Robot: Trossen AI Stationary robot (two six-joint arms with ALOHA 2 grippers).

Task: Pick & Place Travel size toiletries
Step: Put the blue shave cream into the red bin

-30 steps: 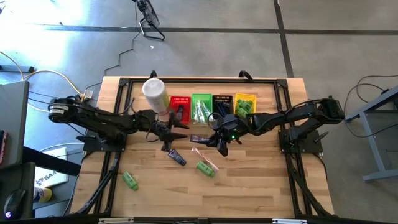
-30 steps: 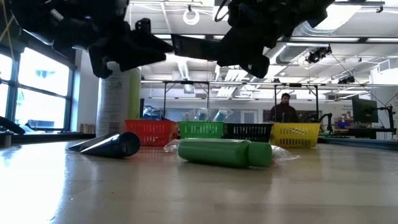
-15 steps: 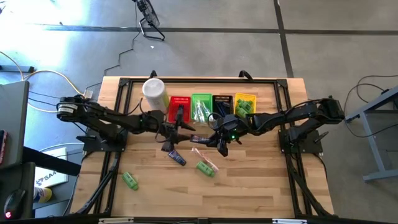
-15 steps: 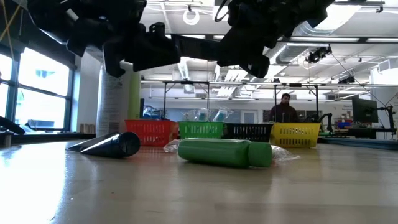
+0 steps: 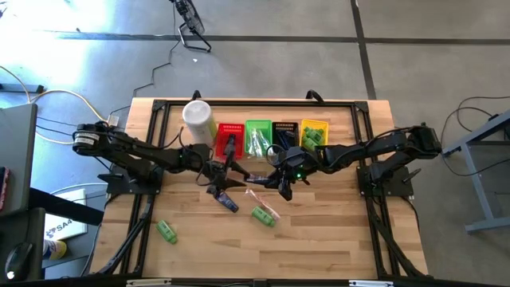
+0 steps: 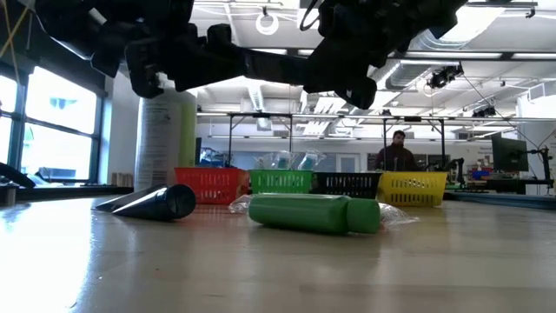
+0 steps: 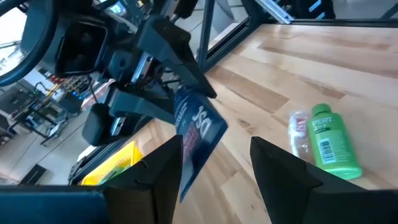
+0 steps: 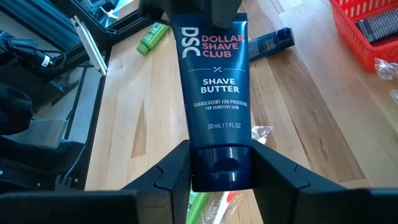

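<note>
Dark navy plastic shave-butter tube [image 8: 214,93] held mid-air over table [image 5: 335,231] centre — right end effector [image 8: 221,165] clamped on cap end, left end effector [image 7: 214,162] apart around crimped end — likely dropped if handover mistimed.

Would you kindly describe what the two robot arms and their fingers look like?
Both arms are dark, jointed and slim. The left arm has a silvery ring at its base with pale cables leading in. The right arm shows a small green light near its wrist. The fingers are flat, black and angular.
</note>
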